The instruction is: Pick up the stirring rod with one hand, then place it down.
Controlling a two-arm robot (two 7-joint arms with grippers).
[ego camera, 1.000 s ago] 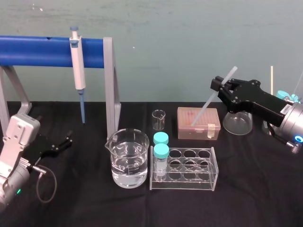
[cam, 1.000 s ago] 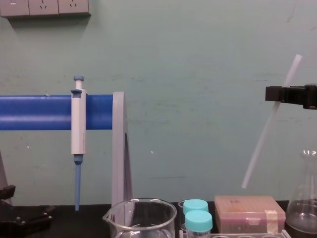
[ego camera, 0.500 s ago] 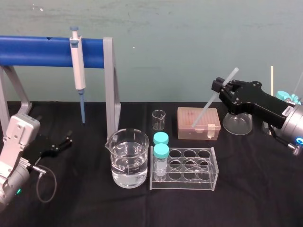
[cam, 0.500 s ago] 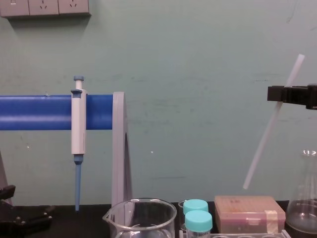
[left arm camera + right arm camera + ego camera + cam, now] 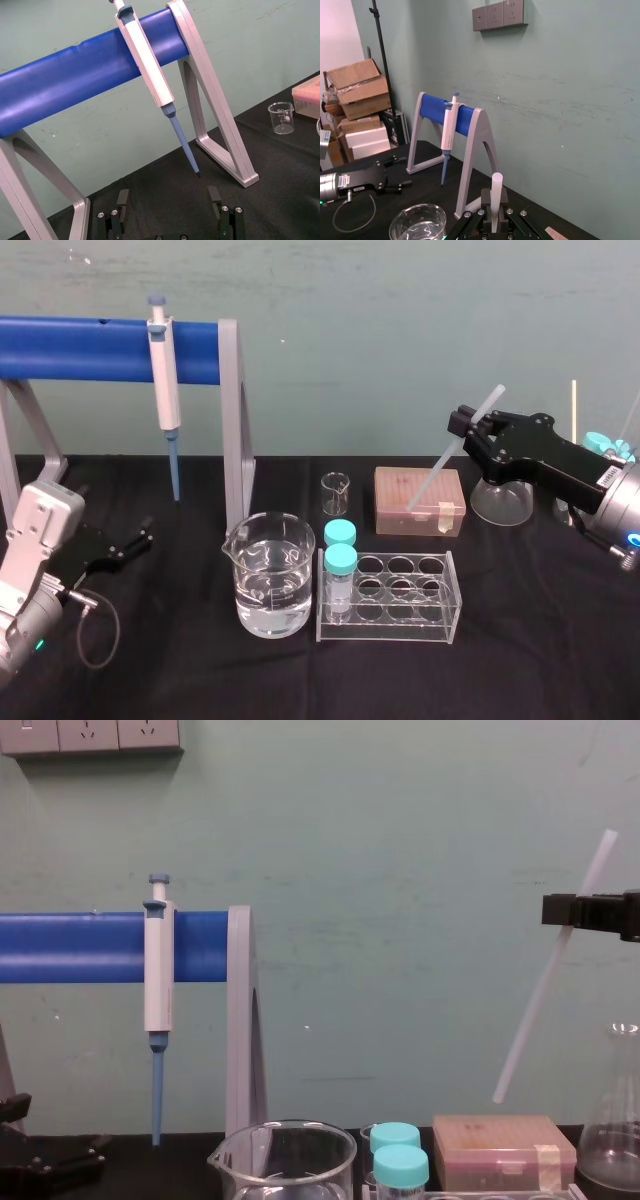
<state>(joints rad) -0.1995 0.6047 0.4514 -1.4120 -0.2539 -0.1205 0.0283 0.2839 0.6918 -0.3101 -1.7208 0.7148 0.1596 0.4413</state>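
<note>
Chest view: the right end effector (image 5: pixel 565 910) runs off the right edge, its jaws hiding part of the rod (image 5: pixel 545 990). The flask (image 5: pixel 614 1145) and beaker (image 5: pixel 285 1160) are cropped too. Left wrist view: the left end effector (image 5: pixel 170 215) is cut at the bottom.

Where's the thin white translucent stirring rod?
The stirring rod is tilted in the black right gripper, raised at head view's right, lower end above the pinkish box.

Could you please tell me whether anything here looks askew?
Only the stirring rod: the right claw grips it near its upper end, so it hangs tilted above the pink box; the left claw sits open at far left. Nothing spilled.
</note>
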